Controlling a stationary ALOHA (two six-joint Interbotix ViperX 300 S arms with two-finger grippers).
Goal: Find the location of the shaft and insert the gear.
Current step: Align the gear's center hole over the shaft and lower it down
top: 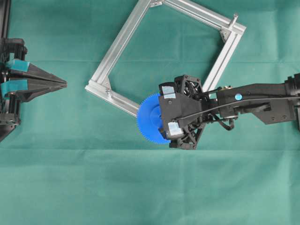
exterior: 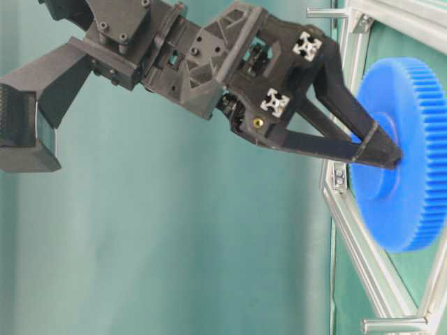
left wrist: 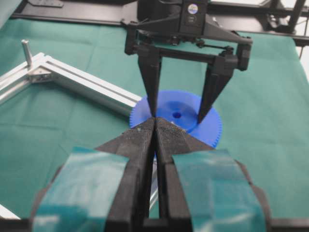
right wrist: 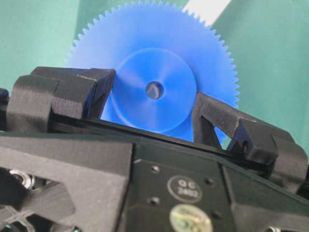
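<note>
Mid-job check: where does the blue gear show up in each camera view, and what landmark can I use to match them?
Overhead: the gear sits centre, left of the right gripper.
Table-level: right edge, upper half.
Left wrist: centre, beyond the shut left gripper, gear at.
Right wrist: upper centre, hub between the fingers.
Shared landmark: the aluminium frame, touching or just behind the gear.

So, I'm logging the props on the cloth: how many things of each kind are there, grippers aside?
Blue plastic gear: 1
Aluminium extrusion frame: 1
Silvery pegs on the frame's corner brackets: at least 2
Total: at least 4
</note>
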